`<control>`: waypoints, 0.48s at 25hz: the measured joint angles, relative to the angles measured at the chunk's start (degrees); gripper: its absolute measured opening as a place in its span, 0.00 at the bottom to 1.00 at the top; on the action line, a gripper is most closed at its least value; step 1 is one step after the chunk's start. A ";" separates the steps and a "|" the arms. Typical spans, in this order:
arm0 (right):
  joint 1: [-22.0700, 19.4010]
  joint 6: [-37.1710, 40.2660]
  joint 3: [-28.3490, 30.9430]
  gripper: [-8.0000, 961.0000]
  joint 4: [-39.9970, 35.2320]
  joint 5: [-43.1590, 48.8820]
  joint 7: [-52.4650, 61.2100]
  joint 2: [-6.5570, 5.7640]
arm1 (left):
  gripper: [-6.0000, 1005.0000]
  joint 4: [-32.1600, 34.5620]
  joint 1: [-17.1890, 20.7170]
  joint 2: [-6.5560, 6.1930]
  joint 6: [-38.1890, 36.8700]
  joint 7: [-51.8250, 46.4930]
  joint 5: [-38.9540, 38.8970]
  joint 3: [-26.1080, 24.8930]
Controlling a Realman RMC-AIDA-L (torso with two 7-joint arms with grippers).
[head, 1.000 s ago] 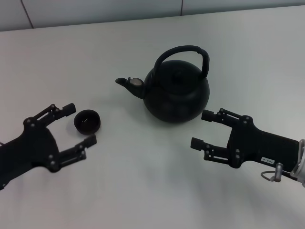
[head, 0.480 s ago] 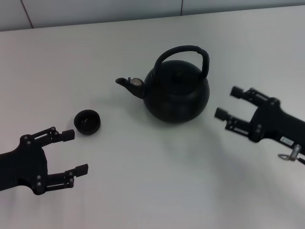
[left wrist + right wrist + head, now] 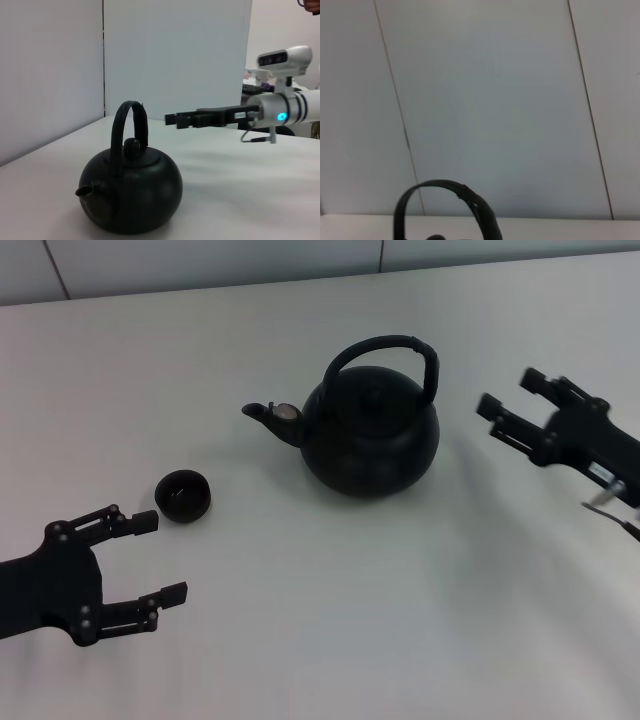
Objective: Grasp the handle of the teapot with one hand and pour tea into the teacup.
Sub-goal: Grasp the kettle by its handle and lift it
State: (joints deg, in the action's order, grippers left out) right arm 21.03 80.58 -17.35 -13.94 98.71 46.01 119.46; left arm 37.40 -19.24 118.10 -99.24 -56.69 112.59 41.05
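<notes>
The matte-black teapot (image 3: 370, 435) stands upright mid-table, spout pointing left, its arched handle (image 3: 385, 348) standing over the lid. The left wrist view shows the teapot (image 3: 132, 192) and handle (image 3: 126, 125) from the side, and the right wrist view catches only the handle's arch (image 3: 445, 197). The tiny black teacup (image 3: 183, 495) sits left of the spout. My right gripper (image 3: 508, 403) hangs open in the air to the right of the teapot, at about handle height, touching nothing; the right gripper (image 3: 177, 119) also shows in the left wrist view. My left gripper (image 3: 160, 557) is open, low and in front of the teacup.
The white table (image 3: 330, 620) spreads all around the pot and cup. A pale panelled wall (image 3: 200, 260) runs along its far edge.
My left gripper drew back from around the teacup towards the front-left. My right gripper moved farther back and to the right, beside the teapot. Teapot and teacup did not move.
</notes>
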 joint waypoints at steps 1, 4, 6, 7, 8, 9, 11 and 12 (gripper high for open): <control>1.88 -2.02 -0.09 0.82 1.11 -0.13 -0.07 -0.01 | 0.84 0.02 -0.01 0.01 0.06 0.05 0.00 0.02; 3.54 -2.99 -0.38 0.82 2.18 -0.10 -0.10 -0.09 | 0.84 0.03 -0.01 0.02 0.14 0.08 0.00 0.03; 5.29 -4.03 -0.63 0.82 2.94 0.15 -0.13 -0.07 | 0.84 0.04 0.03 0.02 0.17 0.09 0.01 -0.14; 5.29 -4.03 -0.63 0.82 2.94 0.15 -0.13 -0.07 | 0.84 0.04 0.03 0.02 0.17 0.09 0.01 -0.14; 5.72 -4.48 -0.65 0.82 3.18 0.14 -0.14 -0.05 | 0.84 -0.01 0.04 0.02 0.25 0.09 0.01 -0.26; 6.18 -5.01 -0.65 0.82 3.39 0.10 -0.14 -0.04 | 0.84 -0.12 0.06 0.01 0.37 0.09 0.00 -0.35; 7.15 -6.25 -0.65 0.82 3.58 0.00 -0.15 -0.02 | 0.84 -0.34 0.12 0.00 0.97 0.09 0.01 -0.42; 7.15 -6.25 -0.65 0.82 3.58 0.00 -0.15 -0.02 | 0.84 -0.34 0.12 0.00 0.97 0.09 0.01 -0.42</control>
State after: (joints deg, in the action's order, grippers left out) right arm 28.18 74.33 -18.00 -10.37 98.71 45.86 119.43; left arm 37.06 -19.12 118.10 -98.27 -56.60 112.59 40.63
